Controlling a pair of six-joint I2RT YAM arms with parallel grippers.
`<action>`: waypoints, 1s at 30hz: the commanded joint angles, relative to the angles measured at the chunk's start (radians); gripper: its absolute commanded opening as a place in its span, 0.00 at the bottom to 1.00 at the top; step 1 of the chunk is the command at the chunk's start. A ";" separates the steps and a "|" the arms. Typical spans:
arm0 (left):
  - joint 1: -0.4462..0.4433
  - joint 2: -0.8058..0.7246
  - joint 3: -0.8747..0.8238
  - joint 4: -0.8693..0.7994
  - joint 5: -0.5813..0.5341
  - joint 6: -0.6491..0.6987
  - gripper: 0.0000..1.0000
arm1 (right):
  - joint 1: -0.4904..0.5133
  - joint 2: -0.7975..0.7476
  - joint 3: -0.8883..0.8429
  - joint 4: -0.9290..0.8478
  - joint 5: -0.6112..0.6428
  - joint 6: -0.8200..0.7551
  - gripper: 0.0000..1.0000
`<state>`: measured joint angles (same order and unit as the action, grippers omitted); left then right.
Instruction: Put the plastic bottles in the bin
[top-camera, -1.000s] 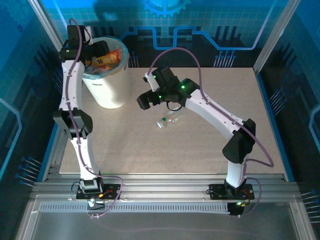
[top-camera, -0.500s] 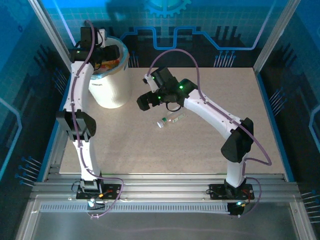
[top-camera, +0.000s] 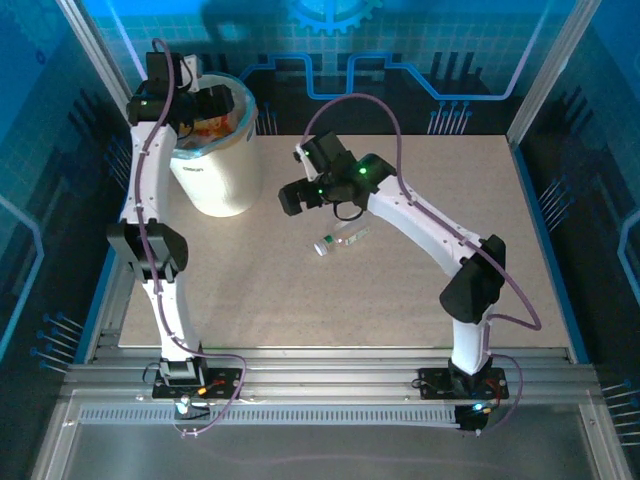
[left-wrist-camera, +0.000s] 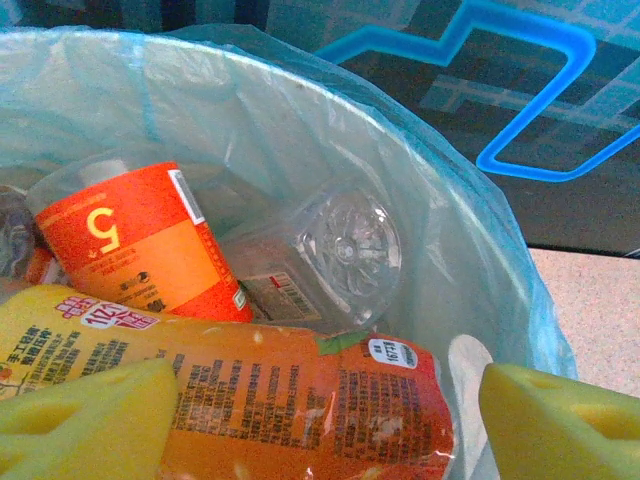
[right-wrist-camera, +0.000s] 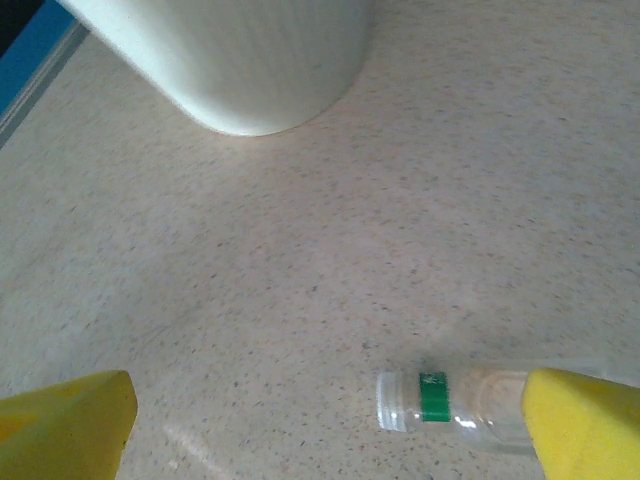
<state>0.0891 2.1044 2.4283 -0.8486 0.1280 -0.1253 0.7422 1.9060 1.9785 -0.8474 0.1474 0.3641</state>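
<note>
clear glossy plastic bottle (right-wrist-camera: 455, 408), matt speckled table (right-wrist-camera: 300, 250), translucent crinkled bin liner (left-wrist-camera: 300, 110)

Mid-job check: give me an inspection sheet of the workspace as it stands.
Surface: table, beige speckled board.
Job's things: bin at far left, bottles inside; one clear bottle lying on the table.
Clutter: nothing seen.
Grippers: left gripper open over the bin; right gripper open near the clear bottle.
Cables: purple cables loop along both arms.
Surroundings: blue panels, metal frame.
</note>
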 joint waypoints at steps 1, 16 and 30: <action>0.003 -0.142 -0.002 -0.010 -0.005 0.005 0.83 | -0.064 0.029 0.026 -0.107 0.108 0.194 1.00; -0.264 -0.915 -0.943 0.371 -0.051 0.181 0.85 | -0.106 0.129 -0.222 0.002 0.121 0.621 1.00; -0.431 -1.188 -1.170 0.276 -0.109 0.244 0.85 | -0.044 0.327 -0.195 -0.039 0.204 0.792 0.98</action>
<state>-0.3340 0.9466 1.2736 -0.5549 0.0620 0.0883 0.6945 2.2105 1.7653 -0.8635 0.3115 1.0946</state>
